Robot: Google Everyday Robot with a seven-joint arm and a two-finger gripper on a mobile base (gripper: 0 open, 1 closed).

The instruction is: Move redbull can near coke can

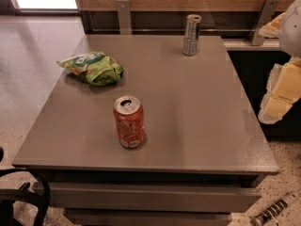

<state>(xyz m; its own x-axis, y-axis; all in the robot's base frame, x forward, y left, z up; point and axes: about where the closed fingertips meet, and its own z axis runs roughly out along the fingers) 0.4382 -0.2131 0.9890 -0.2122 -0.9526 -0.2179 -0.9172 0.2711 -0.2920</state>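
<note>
Judging by the layout, the approach step is in hand: the gripper (283, 60) hangs at the right edge, fingers spread and empty, and must next reach the redbull can (191, 34) (upright, top centre of the table (202, 112)), well apart from the coke can (129, 121) at lower centre.

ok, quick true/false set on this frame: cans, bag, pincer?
1. The redbull can stands upright near the back edge of the table. True.
2. The coke can lies on its side. False: it stands upright, towards the front.
3. The green bag touches the coke can. False: they are apart, with the bag further back on the left.
4. The two cans stand well apart. True.
5. The pincer is shut on the redbull can. False: the pincer is wide open. Its fingers show at the right edge, and nothing touches the can.
</note>
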